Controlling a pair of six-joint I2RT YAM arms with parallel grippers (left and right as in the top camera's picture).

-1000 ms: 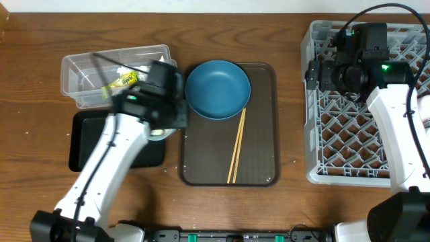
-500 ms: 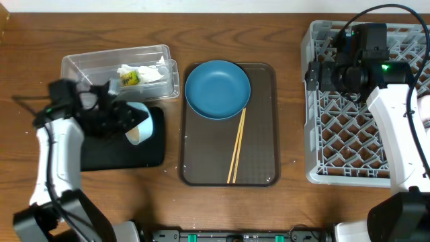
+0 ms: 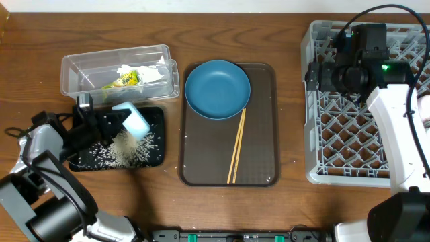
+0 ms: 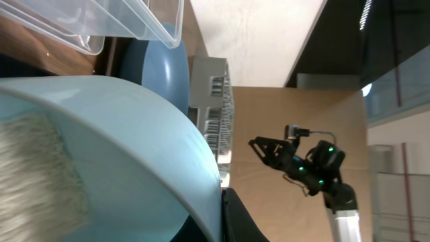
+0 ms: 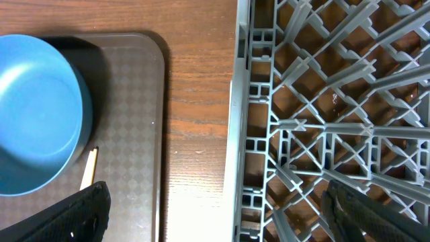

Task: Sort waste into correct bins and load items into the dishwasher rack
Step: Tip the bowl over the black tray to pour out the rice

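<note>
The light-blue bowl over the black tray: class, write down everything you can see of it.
The small light-blue bowl is smooth and looks plastic. The left gripper holds it tipped steeply, mouth down, over the shallow black rectangular tray. Loose white rice grains slide from it and lie heaped on the tray beneath.
</note>
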